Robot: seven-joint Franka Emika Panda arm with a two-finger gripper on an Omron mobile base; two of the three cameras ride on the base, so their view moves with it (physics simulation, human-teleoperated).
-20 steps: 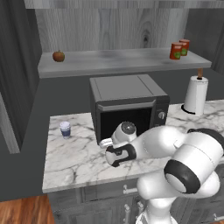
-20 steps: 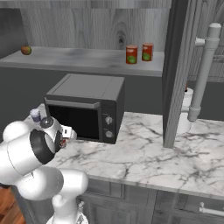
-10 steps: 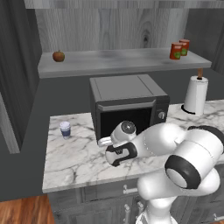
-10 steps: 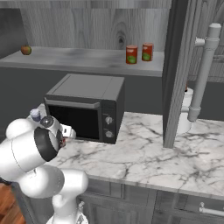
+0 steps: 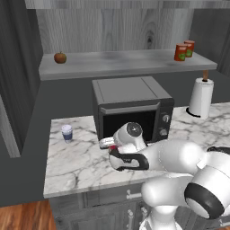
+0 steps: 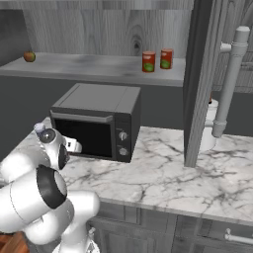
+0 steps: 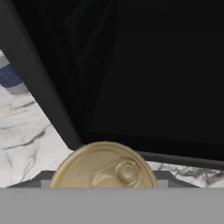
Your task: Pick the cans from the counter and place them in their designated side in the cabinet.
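Note:
A can with a tan pull-tab top (image 7: 105, 168) sits at the bottom of the hand view between two dark fingertips (image 7: 41, 178), just above the white marble counter (image 5: 76, 166). My gripper (image 5: 110, 146) is shut on it in front of the microwave door; a sliver of the can's red side (image 5: 113, 148) shows there. From the right, the gripper (image 6: 74, 146) is at the microwave's left front corner. Two orange-red cans with green patches (image 5: 180, 52) (image 5: 189, 48) stand at the right end of the cabinet shelf (image 5: 117, 63), also seen as cans (image 6: 148, 62) (image 6: 166, 58).
The black microwave (image 5: 130, 108) stands mid-counter, directly ahead of the hand. A white cup with a blue band (image 5: 67, 133) is to its left. An apple (image 5: 59, 57) sits on the shelf's left. A paper towel roll (image 5: 201, 96) stands right. An open cabinet door (image 6: 197, 84) hangs right.
The gripper has stayed almost in place in front of the microwave. The arm's big joints behind it have shifted lower and closer to the cameras.

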